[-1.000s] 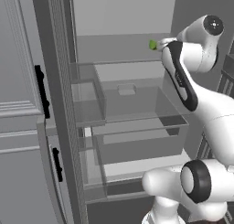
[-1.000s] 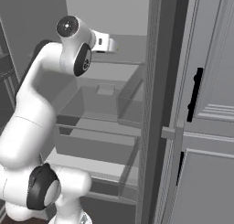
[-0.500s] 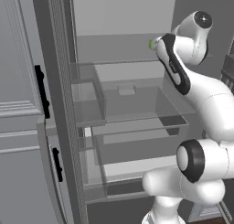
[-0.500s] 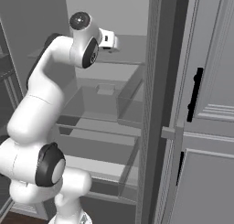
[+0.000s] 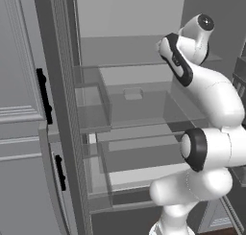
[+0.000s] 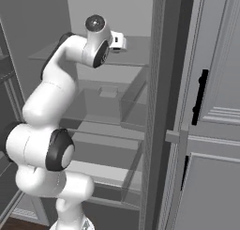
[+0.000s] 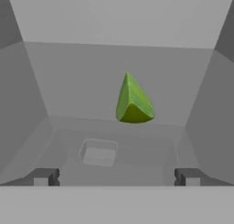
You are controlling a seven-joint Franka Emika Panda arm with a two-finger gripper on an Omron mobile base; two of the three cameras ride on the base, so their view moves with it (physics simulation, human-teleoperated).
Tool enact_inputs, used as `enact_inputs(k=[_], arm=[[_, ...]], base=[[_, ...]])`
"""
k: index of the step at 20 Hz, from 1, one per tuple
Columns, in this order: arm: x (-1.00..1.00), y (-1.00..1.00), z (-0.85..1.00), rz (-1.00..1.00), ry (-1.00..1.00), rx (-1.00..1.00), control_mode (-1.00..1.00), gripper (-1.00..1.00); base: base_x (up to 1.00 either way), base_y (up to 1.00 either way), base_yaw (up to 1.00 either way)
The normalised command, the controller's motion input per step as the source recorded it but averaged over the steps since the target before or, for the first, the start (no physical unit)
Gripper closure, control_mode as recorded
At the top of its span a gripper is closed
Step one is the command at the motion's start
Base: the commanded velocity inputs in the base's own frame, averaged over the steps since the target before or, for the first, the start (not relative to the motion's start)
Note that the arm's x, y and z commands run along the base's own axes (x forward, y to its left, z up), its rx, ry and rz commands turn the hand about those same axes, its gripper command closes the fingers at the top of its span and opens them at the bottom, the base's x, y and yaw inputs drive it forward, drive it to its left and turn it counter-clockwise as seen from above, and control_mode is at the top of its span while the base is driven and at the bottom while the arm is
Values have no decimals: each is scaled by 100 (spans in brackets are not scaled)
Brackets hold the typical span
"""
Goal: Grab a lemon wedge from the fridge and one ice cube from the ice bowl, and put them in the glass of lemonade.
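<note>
end effector (image 7: pixel 116 176): spread, empty | lemon wedge (image 7: pixel 133 100): ahead on fridge shelf (image 7: pixel 114 81), apart | risk: fingertips nudge the sloped wedge away before closing

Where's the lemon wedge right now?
In the hand view the lemon wedge sits on the fridge shelf, centred ahead of the open end effector, with the drawer lid below.

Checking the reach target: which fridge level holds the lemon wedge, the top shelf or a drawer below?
The top shelf: the lemon wedge sits on it ahead of the open gripper, above the clear drawer.
</note>
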Motion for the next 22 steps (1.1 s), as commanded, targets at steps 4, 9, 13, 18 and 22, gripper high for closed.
enact_inputs(k=[4,9,13,18,22], arm=[[57,-10,-1,2,0,0,-100,-100],[68,-13,-2,2,0,0,-100,-100],[63,-7,-15,2,0,0,-100,-100],[44,-4,-16,3,1,0,-100,-100],[4,0,-27,0,8,0,-100,100]], base=[[0,0,0],[0,0,0],[0,0,0],[0,0,0],[0,0,0]])
